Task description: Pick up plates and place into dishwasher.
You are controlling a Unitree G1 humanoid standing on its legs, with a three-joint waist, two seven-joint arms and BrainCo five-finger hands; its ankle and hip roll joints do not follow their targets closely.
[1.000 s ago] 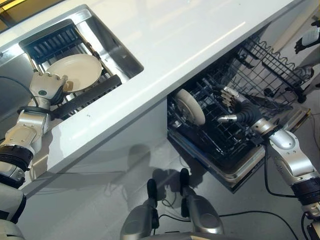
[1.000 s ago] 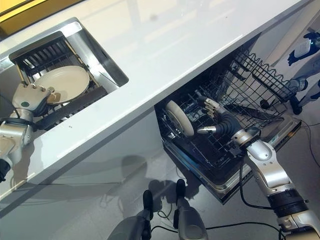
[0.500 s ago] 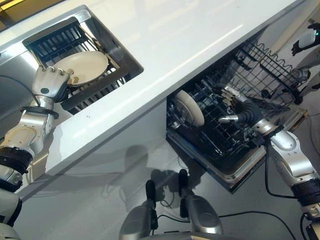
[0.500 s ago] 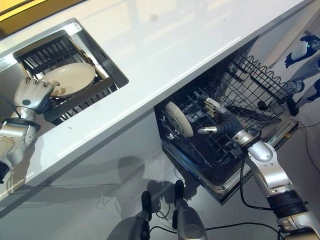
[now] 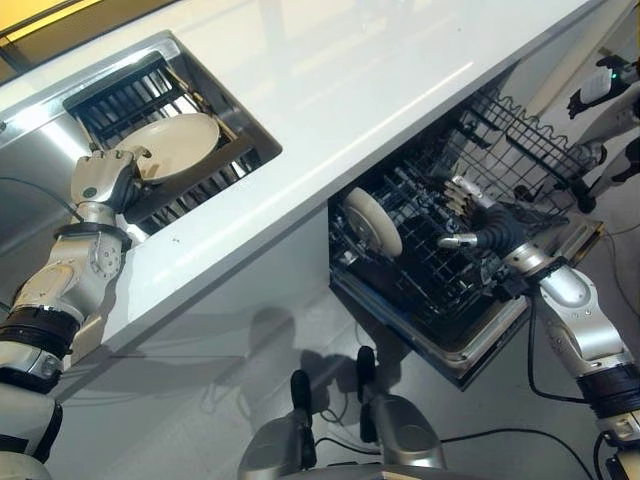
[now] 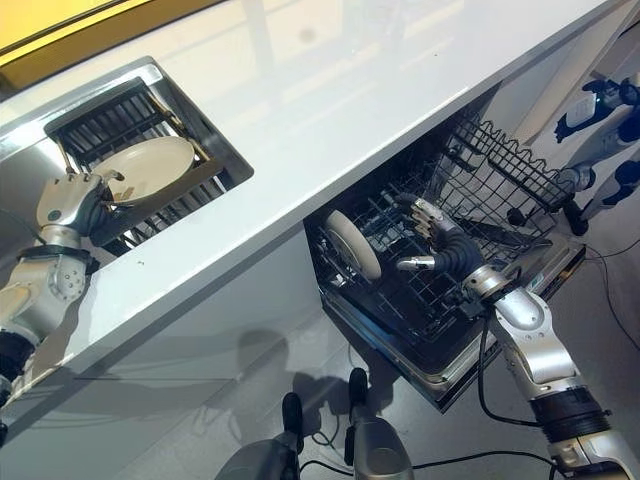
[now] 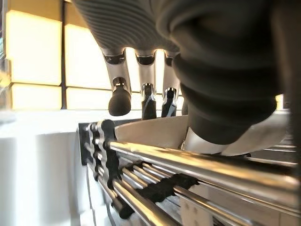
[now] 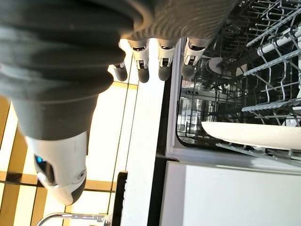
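My left hand (image 5: 100, 180) pinches plate (image 5: 180, 146) rim over sink rack (image 5: 190, 190); right hand (image 5: 470, 215) open w/ loose fingers inside dishwasher (image 5: 440, 290).

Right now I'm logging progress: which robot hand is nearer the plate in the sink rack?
Left. The left robot hand grips the plate by its edge in the sink rack; the right robot hand is open, over at the dishwasher rack.

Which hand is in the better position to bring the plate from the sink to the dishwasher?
The left hand. It already grips the rim of the plate on the sink rack. The right hand is open and empty over the dishwasher rack, where another plate stands, so it could perhaps receive it.
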